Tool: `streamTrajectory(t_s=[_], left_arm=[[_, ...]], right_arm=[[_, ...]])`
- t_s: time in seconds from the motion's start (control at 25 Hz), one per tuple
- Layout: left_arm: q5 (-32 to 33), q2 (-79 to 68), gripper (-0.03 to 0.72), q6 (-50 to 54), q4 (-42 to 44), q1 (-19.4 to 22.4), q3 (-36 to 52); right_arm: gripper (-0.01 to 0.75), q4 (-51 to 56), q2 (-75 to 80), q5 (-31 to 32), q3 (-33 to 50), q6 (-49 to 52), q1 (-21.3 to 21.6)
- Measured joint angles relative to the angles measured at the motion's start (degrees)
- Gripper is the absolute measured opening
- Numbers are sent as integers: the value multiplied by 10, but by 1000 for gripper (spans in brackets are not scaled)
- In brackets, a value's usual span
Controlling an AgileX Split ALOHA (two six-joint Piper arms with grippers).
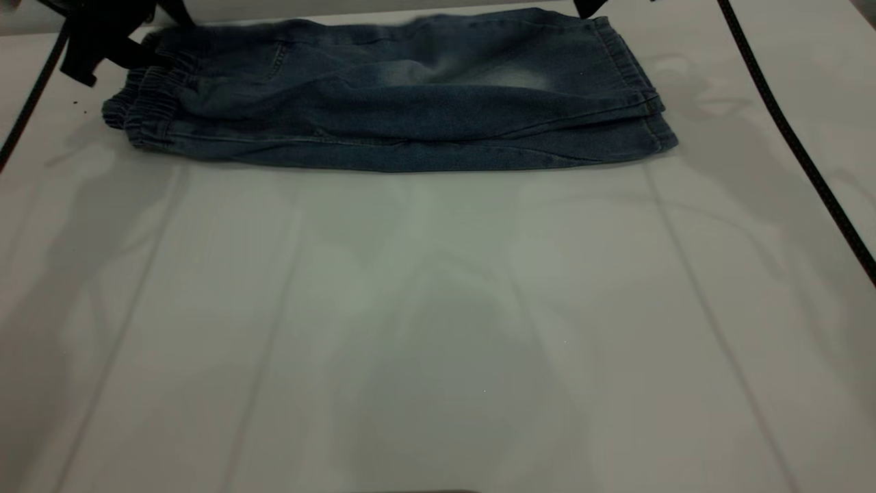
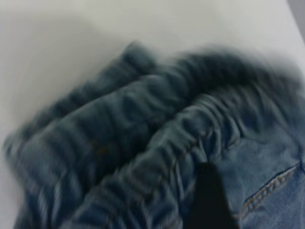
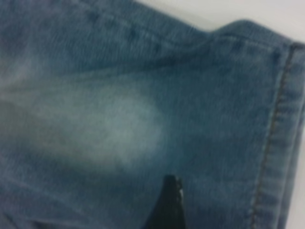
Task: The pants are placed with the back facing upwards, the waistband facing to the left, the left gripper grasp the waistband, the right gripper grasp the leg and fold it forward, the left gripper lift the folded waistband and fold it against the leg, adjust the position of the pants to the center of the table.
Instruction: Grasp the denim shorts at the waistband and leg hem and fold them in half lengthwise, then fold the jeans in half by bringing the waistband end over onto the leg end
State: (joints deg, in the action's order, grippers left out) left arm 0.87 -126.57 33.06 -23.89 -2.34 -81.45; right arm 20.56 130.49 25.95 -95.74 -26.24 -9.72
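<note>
Bare white table filled the lower two thirds of the exterior frame; the pants lay beyond it across the top, already doubled lengthwise, long axis running left to right. The waistband bunched at the upper left, directly under the left gripper, whose grip could not be judged. The leg ended at the upper right, where the right gripper hovered; its state was also unclear. Folding waistband toward hem would likely fall to the left arm, the nearer one.
</note>
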Motion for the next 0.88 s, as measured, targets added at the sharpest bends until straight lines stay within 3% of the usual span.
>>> streamTrajectory(t_s=[0.2,0.4,0.56,0.88], left_arm=[[29,8,528,-234,0,5,-48],[211,22,535,-432,0,30,-100],[329,18,535,-495,2,55,-115],[338,-27,535,-523,4,82,-134]], right_arm=[[601,10,-25,44,0,0,0],[584,32,-68,84,0,0,-7],[583,36,-76,127,0,0,-40],[584,37,-77,159,0,0,-118]])
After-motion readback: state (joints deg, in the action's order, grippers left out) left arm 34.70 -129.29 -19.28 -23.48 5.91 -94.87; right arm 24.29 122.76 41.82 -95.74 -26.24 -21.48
